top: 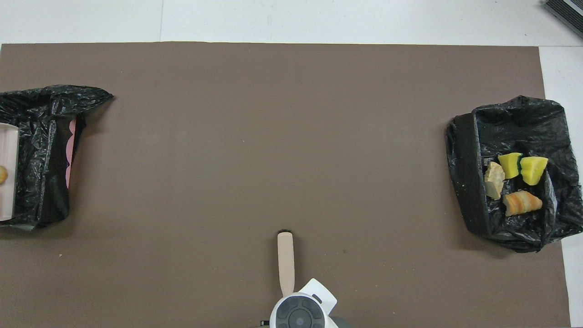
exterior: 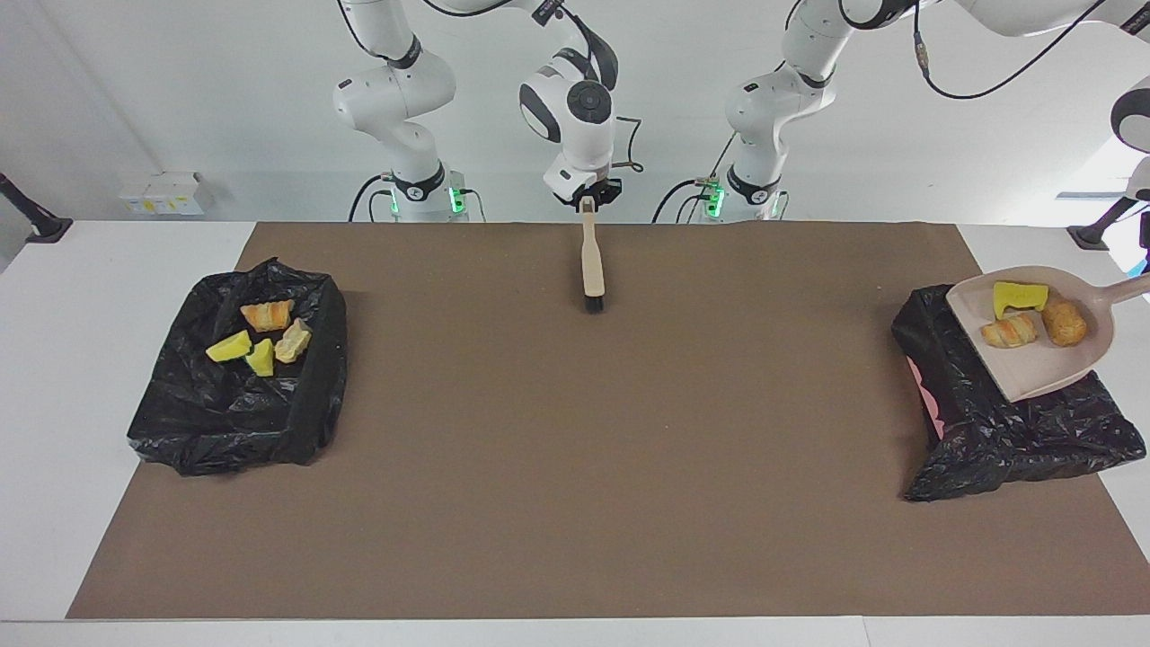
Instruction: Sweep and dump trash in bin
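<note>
**Progress.** The brown mat (exterior: 575, 467) covering the surface (exterior: 108, 270) carries no loose trash, so I judge the sweeping finished.

The bag-lined bin at the right arm's end (exterior: 225, 422) holds four pieces (exterior: 260, 337): two yellow wedges, a pale chunk and a striped roll.

The bag-lined bin at the left arm's end (exterior: 1015, 440) shows no pieces inside. The dustpan (exterior: 1033, 368) is raised over it, roughly level, with three pieces on it (exterior: 1020, 301): a yellow wedge, a striped roll and a brown roll. Tipping this load in is what remains.

The brush (exterior: 591, 265) is at the middle of the mat's robot-side edge with its bristles on the mat. Its handle top is in the right claw (exterior: 588, 199), which is opening.

**Not established.**
- The left claw is out of frame. The dustpan handle runs off the picture edge toward it, and since the pan is aloft I judge the claw closed on that handle.
- The overhead view cuts off all but a strip of the dustpan (top: 7, 173).
- The interior of the bin beneath the pan is screened by the pan.
- A pink patch (exterior: 930, 404) on that bin's side cannot be identified.
</note>
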You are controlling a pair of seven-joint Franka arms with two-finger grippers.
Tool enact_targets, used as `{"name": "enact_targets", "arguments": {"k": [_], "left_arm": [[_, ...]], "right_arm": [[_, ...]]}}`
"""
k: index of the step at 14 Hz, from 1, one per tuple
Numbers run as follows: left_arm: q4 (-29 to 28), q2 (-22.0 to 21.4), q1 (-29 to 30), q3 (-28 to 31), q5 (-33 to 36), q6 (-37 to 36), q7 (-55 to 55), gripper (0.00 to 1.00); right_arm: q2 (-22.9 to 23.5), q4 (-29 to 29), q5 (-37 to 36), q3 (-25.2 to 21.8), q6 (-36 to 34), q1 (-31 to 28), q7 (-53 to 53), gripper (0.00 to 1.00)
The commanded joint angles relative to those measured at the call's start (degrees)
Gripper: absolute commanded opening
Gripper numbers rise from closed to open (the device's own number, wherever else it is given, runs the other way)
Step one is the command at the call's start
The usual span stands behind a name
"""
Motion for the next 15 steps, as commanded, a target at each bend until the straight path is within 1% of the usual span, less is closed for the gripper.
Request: {"name": "enact_targets", "arguments": {"k": [1,3,4,5,6,9,11,13,14,15], "left_arm": [[1.04,0.47,-1.82,0.45,4.95,0.93,-1.57,0.00],[1.04,0.56,-2.17,0.53,5.93,2.68,-1.92,0.00],[1.13,0.65,-2.26,0.53,7.06,3.74,-2.36,0.00],[1.30,0.56,-2.61,0.45,8.64,3.83,-2.71,0.00],[1.48,0.56,-3.48,0.53,9.61,3.75,-2.89,0.00],[1.66,0.30,-4.63,0.53,12.60,3.57,-2.98,0.00],[1.83,0.04,-5.07,0.71,13.83,3.05,-3.33,0.00],[3.22,-0.23,-5.16,0.71,16.11,3.04,-3.33,0.00],[4.98,-0.14,-5.42,0.45,17.87,2.87,-3.33,0.00],[5.52,-0.14,-5.77,0.53,19.45,2.87,-3.42,0.00]], "right_arm": [[1.71,3.00,1.40,-0.40,1.21,-0.26,1.15,0.69],[1.62,5.64,1.22,-0.66,0.77,-3.41,0.98,0.87],[1.53,7.22,0.44,-0.66,0.60,-6.21,0.54,0.95],[1.53,8.71,0.17,-0.66,0.42,-8.85,0.19,1.00],[1.53,10.12,-0.44,-0.75,0.33,-11.58,0.01,1.00],[1.27,13.99,-10.26,-0.75,-0.02,-18.44,-0.86,1.00],[1.53,16.97,-11.78,-0.75,-1.59,-23.09,-1.30,1.00],[2.23,22.93,-11.96,-0.75,-7.19,-28.89,-6.90,1.00],[2.41,26.10,-12.05,-0.75,-10.79,-30.92,-11.02,1.00],[2.41,28.91,-12.31,-0.84,-13.53,-32.77,-14.19,1.00]]}}
